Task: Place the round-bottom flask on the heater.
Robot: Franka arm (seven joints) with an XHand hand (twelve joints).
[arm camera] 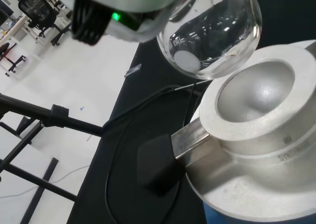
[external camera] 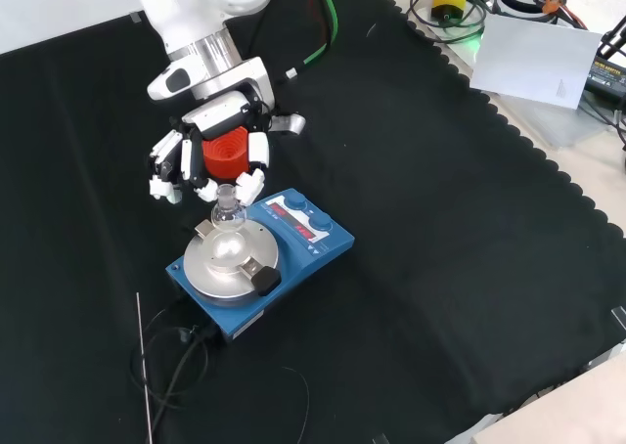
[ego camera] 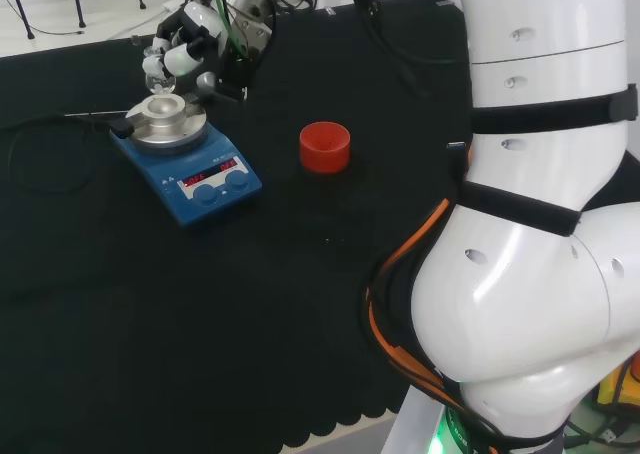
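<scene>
A clear round-bottom flask (arm camera: 212, 34) hangs just above the bowl-shaped metal block (arm camera: 259, 98) of the blue heater (external camera: 293, 244). In the front view the flask (external camera: 228, 219) sits over the block's hollow, its neck pinched between the curled fingers of the hand (external camera: 210, 160). In the head view the hand (ego camera: 190, 49) holds the flask (ego camera: 158, 74) right above the heater (ego camera: 190, 159) at the far left of the cloth. The bulb does not touch the block. A small white stir bar lies inside the bulb.
A red ribbed ring stand (ego camera: 324, 146) sits on the cloth to the right of the heater in the head view; in the front view it (external camera: 225, 151) shows behind the fingers. A black cable (external camera: 181, 351) trails from the heater. The arm's white links (ego camera: 540, 204) stand at the right.
</scene>
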